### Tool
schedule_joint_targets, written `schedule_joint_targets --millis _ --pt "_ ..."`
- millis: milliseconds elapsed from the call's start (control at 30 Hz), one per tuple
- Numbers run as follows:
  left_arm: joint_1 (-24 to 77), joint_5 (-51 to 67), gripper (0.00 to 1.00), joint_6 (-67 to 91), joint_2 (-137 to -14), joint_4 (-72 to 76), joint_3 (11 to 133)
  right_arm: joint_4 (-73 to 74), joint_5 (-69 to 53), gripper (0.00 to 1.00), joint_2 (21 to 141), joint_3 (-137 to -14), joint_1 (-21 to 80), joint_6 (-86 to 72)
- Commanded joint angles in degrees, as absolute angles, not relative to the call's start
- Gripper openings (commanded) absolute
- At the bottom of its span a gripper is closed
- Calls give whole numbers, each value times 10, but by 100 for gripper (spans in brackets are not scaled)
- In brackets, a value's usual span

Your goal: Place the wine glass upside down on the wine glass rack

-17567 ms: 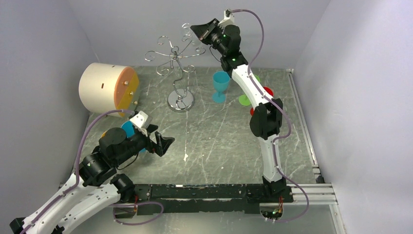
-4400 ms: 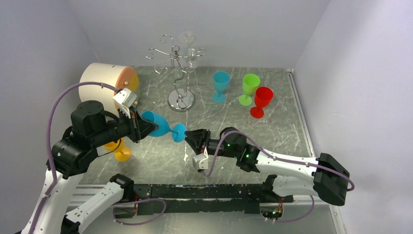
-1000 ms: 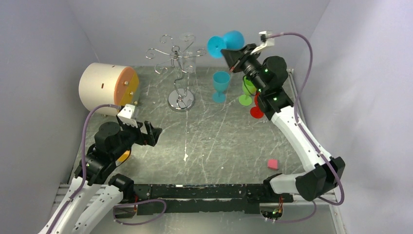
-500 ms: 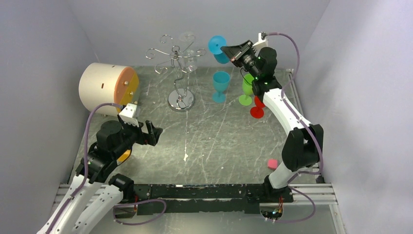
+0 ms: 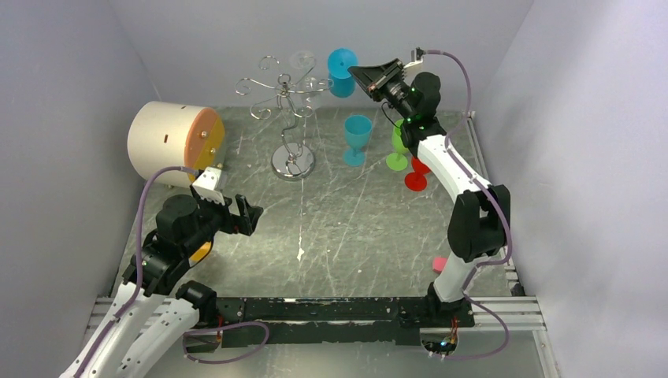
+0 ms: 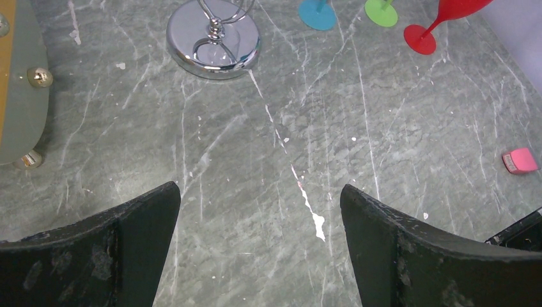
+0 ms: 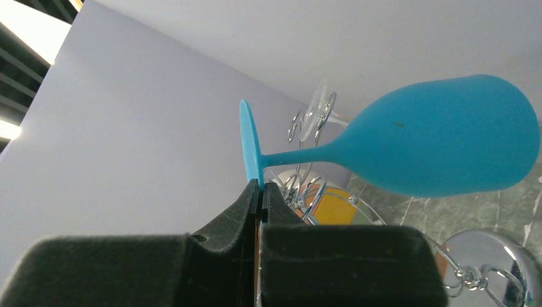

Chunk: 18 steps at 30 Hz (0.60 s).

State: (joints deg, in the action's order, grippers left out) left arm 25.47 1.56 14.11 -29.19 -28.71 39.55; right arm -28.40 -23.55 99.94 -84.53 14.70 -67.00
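Observation:
My right gripper is shut on the round foot of a blue wine glass and holds it high, upside down, just right of the rack's top. In the right wrist view the glass juts out from my gripper, pinched by its foot. The silver wire wine glass rack stands at the back on its chrome base; a clear glass hangs from it. My left gripper is open and empty, well above the table at the left.
A cream cylinder with an orange end lies at the back left. A second blue glass, a green glass and a red glass stand at the back right. A small pink block lies on the right. An orange object sits under my left arm.
My right gripper has swung the blue glass left, toward the rack's top. The left arm has moved a little, then stayed still.

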Motion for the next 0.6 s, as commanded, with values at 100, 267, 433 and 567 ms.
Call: schedule_joint_targets --millis 100,267,433,567 --pt "252 18 99 135 -291 -276 390 -284 -254 0 1022 -887 162 -684" --pt "252 17 99 135 -288 -276 390 -269 -251 0 1029 -896 168 -675" --pt "252 17 99 135 -284 -276 389 -242 -250 0 1029 -903 175 -657" --pt "252 17 99 136 -285 -276 389 -216 -242 0 1027 -911 181 -634"
